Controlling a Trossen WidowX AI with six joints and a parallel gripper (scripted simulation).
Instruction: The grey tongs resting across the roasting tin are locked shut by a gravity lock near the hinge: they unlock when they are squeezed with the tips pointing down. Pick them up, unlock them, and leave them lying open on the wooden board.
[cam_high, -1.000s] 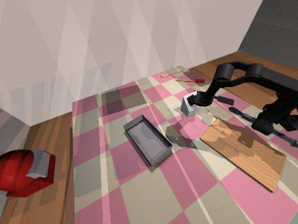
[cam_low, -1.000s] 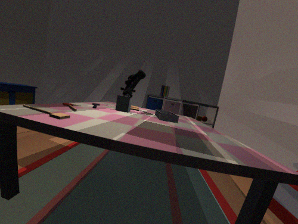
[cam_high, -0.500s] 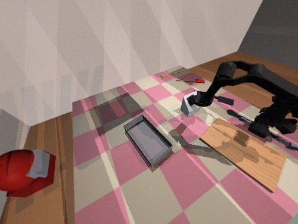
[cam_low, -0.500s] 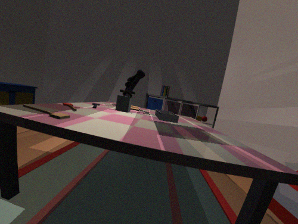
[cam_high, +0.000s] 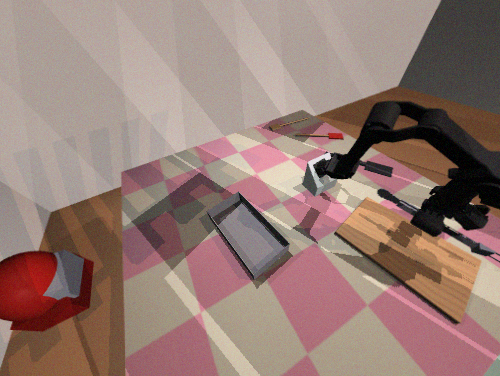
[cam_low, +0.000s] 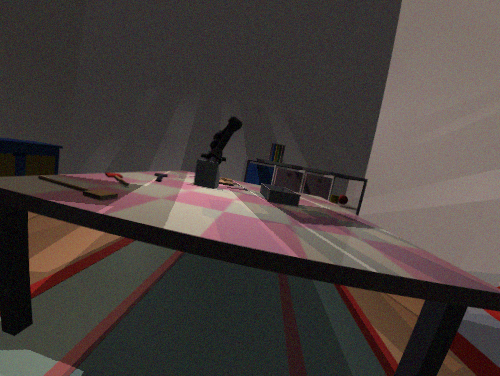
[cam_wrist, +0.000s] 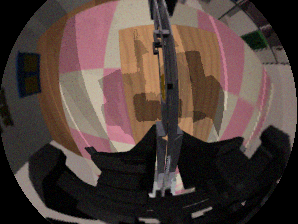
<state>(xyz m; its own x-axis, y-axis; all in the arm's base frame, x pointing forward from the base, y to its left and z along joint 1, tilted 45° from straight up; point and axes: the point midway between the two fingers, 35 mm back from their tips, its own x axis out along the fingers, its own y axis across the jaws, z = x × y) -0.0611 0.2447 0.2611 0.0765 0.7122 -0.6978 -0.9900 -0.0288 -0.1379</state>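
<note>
The long grey tongs (cam_high: 400, 201) (cam_wrist: 172, 102) are off the table, in the air over the far side of the wooden board (cam_high: 450, 295) (cam_wrist: 205, 42). They look roughly level, with their arms close together. My gripper (cam_high: 430, 221) (cam_wrist: 161, 126) is shut on their middle, one finger on each side. Shadows of the gripper and tongs fall on the board. Whether the lock is released cannot be told. The grey roasting tin (cam_high: 272, 263) (cam_low: 282, 196) stands empty left of the board in the top view.
A grey block (cam_high: 316, 184) (cam_low: 206, 173) stands by the arm's far end, with a dark tool (cam_high: 378, 168) (cam_low: 160, 176) lying beyond it. A wooden-handled brush (cam_high: 290, 124) (cam_low: 100, 194) and a red-headed tool (cam_high: 335, 136) (cam_low: 114, 175) lie at the table's end.
</note>
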